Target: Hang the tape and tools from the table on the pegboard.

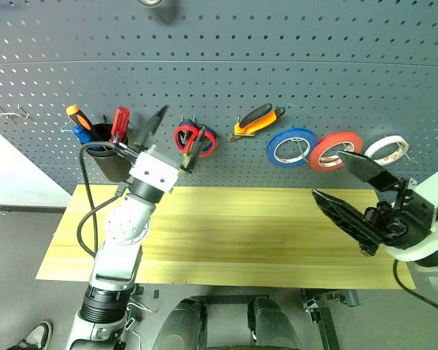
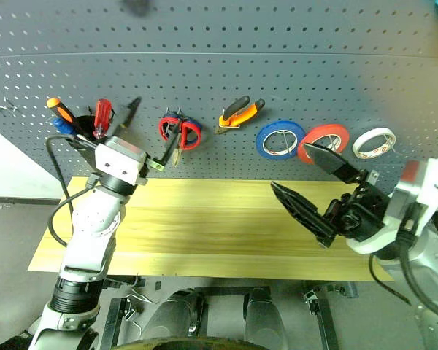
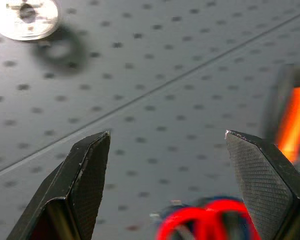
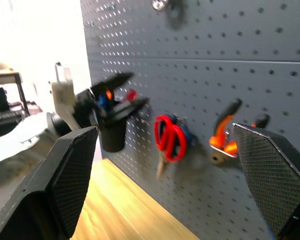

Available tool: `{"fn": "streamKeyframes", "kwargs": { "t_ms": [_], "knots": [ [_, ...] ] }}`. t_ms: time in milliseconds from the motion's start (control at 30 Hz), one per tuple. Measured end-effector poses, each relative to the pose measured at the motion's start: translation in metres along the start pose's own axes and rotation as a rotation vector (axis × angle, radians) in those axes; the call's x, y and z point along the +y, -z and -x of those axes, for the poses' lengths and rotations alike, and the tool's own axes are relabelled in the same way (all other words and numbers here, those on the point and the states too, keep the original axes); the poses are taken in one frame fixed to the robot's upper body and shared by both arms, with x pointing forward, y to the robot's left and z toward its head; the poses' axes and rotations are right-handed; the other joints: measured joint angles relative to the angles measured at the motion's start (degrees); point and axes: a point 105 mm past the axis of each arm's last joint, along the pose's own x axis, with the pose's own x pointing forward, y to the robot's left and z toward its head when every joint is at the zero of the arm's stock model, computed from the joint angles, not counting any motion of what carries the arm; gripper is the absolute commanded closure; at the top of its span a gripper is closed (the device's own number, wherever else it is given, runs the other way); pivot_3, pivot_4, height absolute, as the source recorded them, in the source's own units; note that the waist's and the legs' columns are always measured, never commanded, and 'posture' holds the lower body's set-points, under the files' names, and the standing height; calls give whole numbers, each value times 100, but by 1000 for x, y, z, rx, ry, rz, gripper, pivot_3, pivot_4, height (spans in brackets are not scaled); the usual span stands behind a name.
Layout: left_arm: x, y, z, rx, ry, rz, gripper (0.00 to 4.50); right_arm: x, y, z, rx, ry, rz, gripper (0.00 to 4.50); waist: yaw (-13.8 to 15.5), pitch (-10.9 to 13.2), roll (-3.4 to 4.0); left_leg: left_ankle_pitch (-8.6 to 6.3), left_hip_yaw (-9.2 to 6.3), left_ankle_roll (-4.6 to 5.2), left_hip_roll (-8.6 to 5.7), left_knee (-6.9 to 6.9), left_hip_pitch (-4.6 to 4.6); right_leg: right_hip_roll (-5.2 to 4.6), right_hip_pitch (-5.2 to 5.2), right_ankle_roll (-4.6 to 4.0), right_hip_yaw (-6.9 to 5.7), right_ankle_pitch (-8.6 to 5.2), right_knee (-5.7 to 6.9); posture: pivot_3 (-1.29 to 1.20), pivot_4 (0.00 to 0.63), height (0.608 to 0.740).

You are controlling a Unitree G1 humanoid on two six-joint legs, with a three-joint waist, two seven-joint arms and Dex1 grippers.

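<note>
Dark grey pegboard (image 1: 226, 65) backs a light wood table (image 1: 233, 233), its top bare. On the board, from the robot's left: black cup (image 1: 109, 157) holding the screwdrivers, red-handled scissors (image 1: 190, 138), orange-and-black pliers (image 1: 257, 119), blue roll (image 1: 290, 147), red roll (image 1: 334, 150), white tape (image 1: 387, 149). Left gripper (image 1: 174, 138) raised just in front of the scissors, fingers spread wide, nothing held. Right gripper (image 1: 343, 191) over the table's right end, jaws wide apart, empty.
</note>
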Motion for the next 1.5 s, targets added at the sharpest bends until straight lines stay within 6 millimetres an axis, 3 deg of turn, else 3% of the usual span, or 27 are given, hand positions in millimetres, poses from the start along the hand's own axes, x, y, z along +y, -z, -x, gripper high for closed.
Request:
{"fn": "streamKeyframes", "kwargs": {
  "t_ms": [133,367,533,733,1067,1233,1400,1500],
  "knots": [
    [-27,23,8,117,129,119,674,7,35,-2,98,63,-43,0,-24,-133,33,-3,3,6,0,2,27,2,30,0,2,0,-9,-44,50,723],
    [-44,56,18,247,225,197,674,17,61,-11,115,123,-57,0,-31,-365,49,-3,2,5,4,0,71,9,70,-2,2,0,-10,-64,14,723],
    [-57,79,26,320,262,244,674,-1,87,-12,139,282,-46,0,-36,-474,62,-7,2,9,6,-5,135,10,141,-1,3,-1,-35,-72,0,723],
    [-66,110,49,425,270,269,674,-27,119,-9,181,475,-29,0,-57,-560,89,-8,1,10,6,-6,146,12,148,-1,3,-1,-38,-66,0,723],
    [-83,146,87,558,298,309,674,-28,182,2,290,529,-157,0,-57,-585,104,-8,-1,12,6,-8,149,12,147,-2,3,-1,-37,-54,0,723],
    [-89,161,104,607,314,329,674,-25,203,14,338,522,-167,0,-59,-593,113,-9,-1,12,5,-9,149,12,147,-1,3,-1,-37,-63,0,723],
    [-87,171,123,643,316,355,674,-16,209,29,356,505,-175,0,-58,-596,114,-9,-1,13,5,-9,148,12,148,-1,4,-1,-37,-56,0,723],
    [-83,174,129,661,320,372,674,-21,210,39,358,535,-162,0,-58,-605,114,-9,-1,13,5,-9,150,12,149,-1,3,-1,-36,-54,0,723]
  ]
}}
